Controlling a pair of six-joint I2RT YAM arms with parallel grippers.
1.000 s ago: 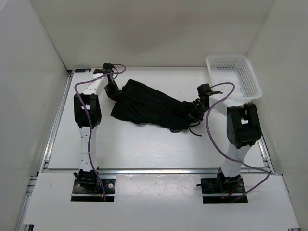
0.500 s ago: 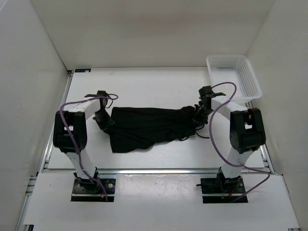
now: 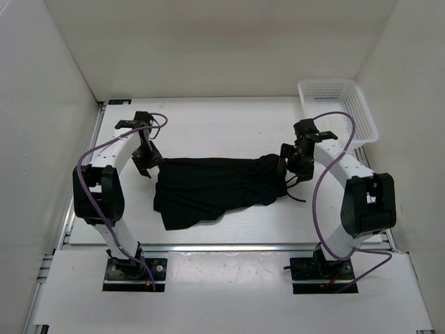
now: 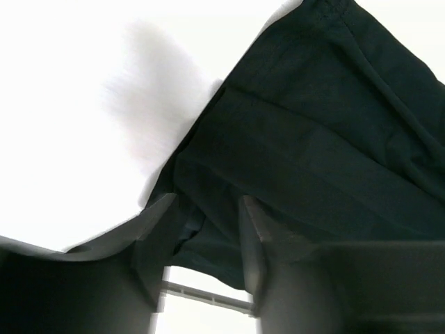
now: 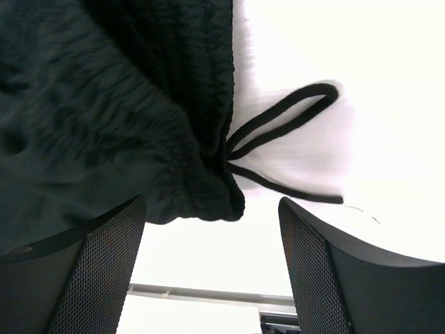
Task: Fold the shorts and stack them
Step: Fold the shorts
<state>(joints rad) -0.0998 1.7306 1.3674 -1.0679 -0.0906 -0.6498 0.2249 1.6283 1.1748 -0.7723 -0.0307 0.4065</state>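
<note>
So the big change: a second ago the black soft-fabric shorts (image 3: 215, 188) run on a slant from upper left down to the right, and now they lie pretty much level across the middle of the frame on the white table (image 3: 208, 118), pulled out wider, with one leg flopping toward the lower left. Both arms have swung to the two ends to get it there. The left gripper (image 3: 147, 165) sits at the left tip of the cloth; in its wrist view the fingers (image 4: 156, 243) have a narrow gap with a fabric edge in it, and honestly I can't tell if it's pinching or not. The right gripper (image 3: 288, 167) is spread wide over the gathered waistband, gripping nothing, with the thin dark drawstring (image 5: 278, 122) looped loose just beside it. The white plastic mesh basket (image 3: 361, 118) sits in the upper right corner, well apart. My read: the laying-out is basically finished, and no fold is made yet.
</note>
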